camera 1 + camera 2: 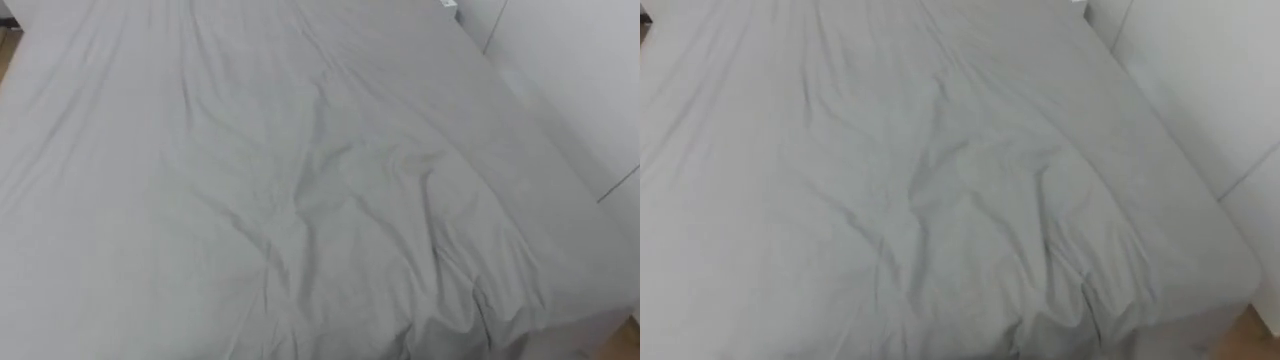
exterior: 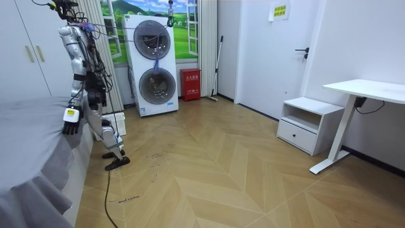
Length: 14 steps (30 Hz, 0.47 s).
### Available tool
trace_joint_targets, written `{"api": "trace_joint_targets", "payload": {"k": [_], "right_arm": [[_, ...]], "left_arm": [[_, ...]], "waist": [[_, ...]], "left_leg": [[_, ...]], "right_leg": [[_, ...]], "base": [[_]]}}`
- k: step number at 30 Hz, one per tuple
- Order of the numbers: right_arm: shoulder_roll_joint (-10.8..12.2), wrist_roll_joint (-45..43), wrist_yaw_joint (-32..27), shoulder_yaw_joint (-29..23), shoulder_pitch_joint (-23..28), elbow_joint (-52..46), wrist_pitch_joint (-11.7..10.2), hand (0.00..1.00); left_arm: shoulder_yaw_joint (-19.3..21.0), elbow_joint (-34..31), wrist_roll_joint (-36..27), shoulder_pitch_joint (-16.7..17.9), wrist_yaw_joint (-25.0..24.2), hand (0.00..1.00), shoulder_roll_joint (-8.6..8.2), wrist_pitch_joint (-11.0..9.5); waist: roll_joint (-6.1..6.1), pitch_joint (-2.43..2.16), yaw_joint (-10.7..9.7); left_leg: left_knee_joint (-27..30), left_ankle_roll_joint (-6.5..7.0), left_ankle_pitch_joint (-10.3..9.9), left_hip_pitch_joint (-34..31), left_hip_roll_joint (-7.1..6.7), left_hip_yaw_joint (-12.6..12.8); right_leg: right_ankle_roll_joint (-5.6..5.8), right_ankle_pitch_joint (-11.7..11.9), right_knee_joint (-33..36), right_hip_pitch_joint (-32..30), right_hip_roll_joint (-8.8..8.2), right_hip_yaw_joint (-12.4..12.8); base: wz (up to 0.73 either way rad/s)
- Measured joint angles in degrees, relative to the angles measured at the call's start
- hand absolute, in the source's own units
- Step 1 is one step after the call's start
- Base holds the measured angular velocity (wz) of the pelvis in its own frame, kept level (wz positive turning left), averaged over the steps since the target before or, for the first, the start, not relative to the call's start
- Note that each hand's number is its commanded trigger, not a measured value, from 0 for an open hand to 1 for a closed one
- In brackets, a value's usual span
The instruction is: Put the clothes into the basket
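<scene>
A grey bed sheet [image 1: 300, 200] with soft creases spreads across both eye views, with no clothes or basket on it. In the room view I stand upright at the long side of the bed [image 2: 25, 145], at the room view's left, facing it. My left hand [image 2: 71, 125] hangs at my side by the bed's edge, fingers relaxed and pointing down, holding nothing.
A white wardrobe [image 1: 580, 70] lines the bed's right side. Behind me lies wooden floor [image 2: 209, 164], with stacked washing machines [image 2: 155, 66], a red box [image 2: 190, 84], a white bedside cabinet [image 2: 310, 123] and a white desk [image 2: 367, 92] along the walls.
</scene>
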Motion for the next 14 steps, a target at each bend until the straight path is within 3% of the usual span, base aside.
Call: {"api": "trace_joint_targets", "payload": {"k": [7, 9, 14], "right_arm": [[0.51, -6.12, 2.28, 4.34, -2.93, 0.53, 0.06, 0.00], [0.97, -6.53, 2.34, 4.97, -3.78, 0.51, 0.17, 0.00], [1.58, -6.39, 2.37, 8.34, -4.82, 0.41, 1.30, 0.00]], "left_arm": [[0.52, 2.59, -0.13, -1.43, 0.00, 0.00, -0.31, -1.32], [2.32, 3.27, -0.25, -1.52, 0.02, 0.00, -1.15, -1.78], [2.49, 3.58, -0.30, -1.56, 0.21, 0.00, -1.38, -1.88]], "waist": [[-0.69, 0.46, 3.12], [-0.73, 0.47, 4.19], [-1.06, 0.61, 5.22]], "left_leg": [[0.22, 0.01, 0.01, 1.60, -0.50, -0.82], [0.09, 0.01, 0.00, 1.93, -0.60, -1.03], [0.02, 0.01, 0.00, 2.88, -0.95, -1.50]], "right_leg": [[0.31, -0.31, -1.28, 2.49, -0.09, -0.30], [0.60, -0.50, -1.27, 3.24, -0.27, -0.48], [0.94, -0.75, -1.27, 4.66, -0.76, -1.25]], "base": [[0.05], [0.05], [0.14]]}}
